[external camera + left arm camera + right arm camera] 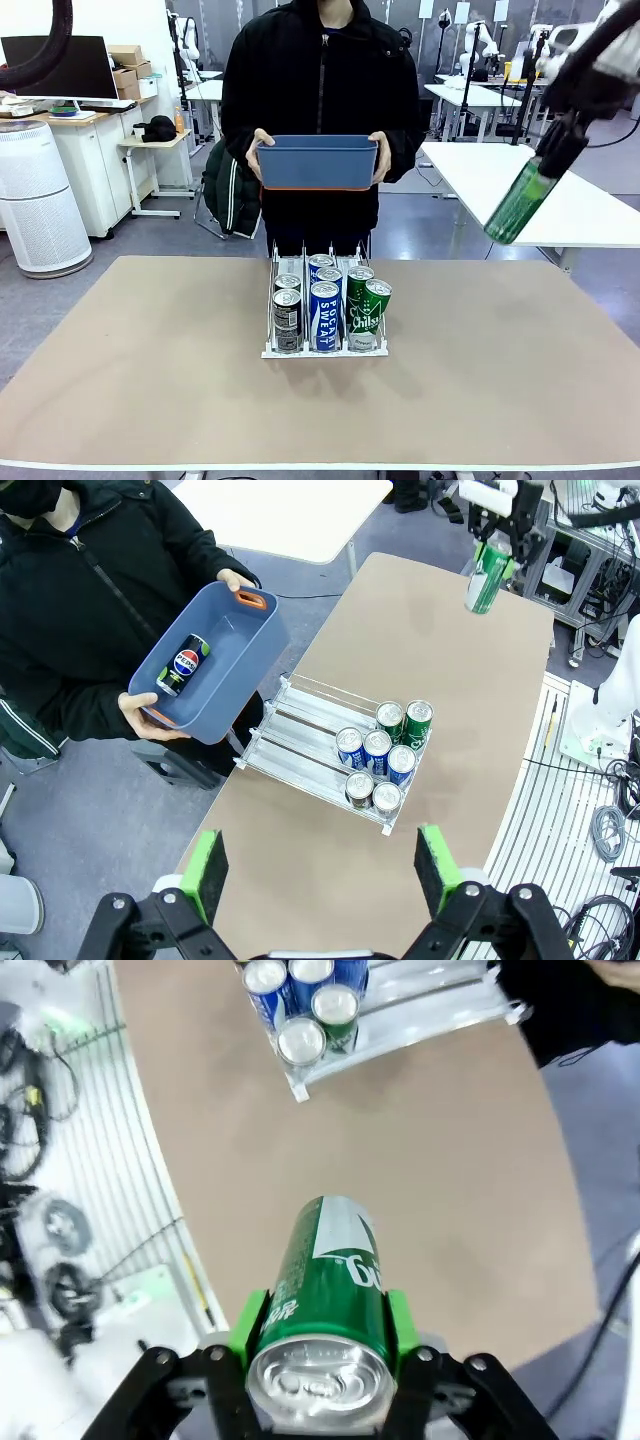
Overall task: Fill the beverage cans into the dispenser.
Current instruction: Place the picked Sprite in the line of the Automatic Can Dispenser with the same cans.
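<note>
High over the brown table's [150, 380] right side, slim green beverage can [518, 205] clamped near its silver top between the green pads of the right gripper [548, 165], tilted, base lowest, well apart from the clear three-lane plastic dispenser [272, 300] at mid-table with seven cans [324, 300] standing at its near end. Left gripper [322, 865] spread wide, holding nothing. Black can [183, 665] lying in the blue plastic bin [235, 645] held by the person [320, 80].
</note>
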Robot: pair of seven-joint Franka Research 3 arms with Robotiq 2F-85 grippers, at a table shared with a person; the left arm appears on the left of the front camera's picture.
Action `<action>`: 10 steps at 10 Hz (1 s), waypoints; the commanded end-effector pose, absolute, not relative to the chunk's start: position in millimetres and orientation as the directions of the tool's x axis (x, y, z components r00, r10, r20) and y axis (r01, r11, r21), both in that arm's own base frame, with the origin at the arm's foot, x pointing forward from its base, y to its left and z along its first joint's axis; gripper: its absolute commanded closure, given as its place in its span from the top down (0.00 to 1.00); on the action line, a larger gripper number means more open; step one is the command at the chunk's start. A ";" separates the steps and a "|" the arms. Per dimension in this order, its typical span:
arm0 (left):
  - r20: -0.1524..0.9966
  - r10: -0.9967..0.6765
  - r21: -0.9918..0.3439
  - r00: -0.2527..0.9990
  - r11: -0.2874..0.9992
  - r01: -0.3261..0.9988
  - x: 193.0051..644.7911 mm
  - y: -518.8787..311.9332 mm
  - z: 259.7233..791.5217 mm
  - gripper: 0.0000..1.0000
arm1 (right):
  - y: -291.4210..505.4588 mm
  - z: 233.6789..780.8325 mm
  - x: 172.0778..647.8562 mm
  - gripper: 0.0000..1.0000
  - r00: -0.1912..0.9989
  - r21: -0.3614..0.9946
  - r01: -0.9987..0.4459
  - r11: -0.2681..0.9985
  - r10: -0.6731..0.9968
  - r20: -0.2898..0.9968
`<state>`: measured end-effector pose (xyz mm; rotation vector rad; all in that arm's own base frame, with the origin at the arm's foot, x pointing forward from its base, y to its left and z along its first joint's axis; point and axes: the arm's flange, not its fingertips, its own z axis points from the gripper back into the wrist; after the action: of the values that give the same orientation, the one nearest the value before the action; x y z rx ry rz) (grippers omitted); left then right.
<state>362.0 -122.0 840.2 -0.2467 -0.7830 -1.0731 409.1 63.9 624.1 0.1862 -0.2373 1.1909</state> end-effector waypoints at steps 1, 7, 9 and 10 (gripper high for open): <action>0.684 -0.686 0.174 0.247 0.482 0.859 361.0 -121.9 840.3 1.00 | 74.4 595.1 406.0 0.58 0.267 -0.087 -0.950 0.300 0.924 0.274; 0.684 -0.686 0.174 0.247 0.482 0.859 361.0 -121.9 840.3 1.00 | 71.1 604.2 409.4 0.58 0.311 -0.019 -0.945 0.328 0.912 0.266; 0.684 -0.686 0.174 0.247 0.482 0.859 361.0 -121.9 840.3 1.00 | 68.3 598.5 410.8 0.58 0.297 -0.026 -0.949 0.315 0.917 0.265; 0.684 -0.686 0.174 0.247 0.482 0.859 361.0 -121.9 840.3 1.00 | 88.7 585.4 412.2 0.58 0.292 0.009 -0.954 0.301 0.919 0.266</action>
<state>362.0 -122.1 840.3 -0.2467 -0.7830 -1.0731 411.2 73.4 592.2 0.1540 -0.2350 1.2542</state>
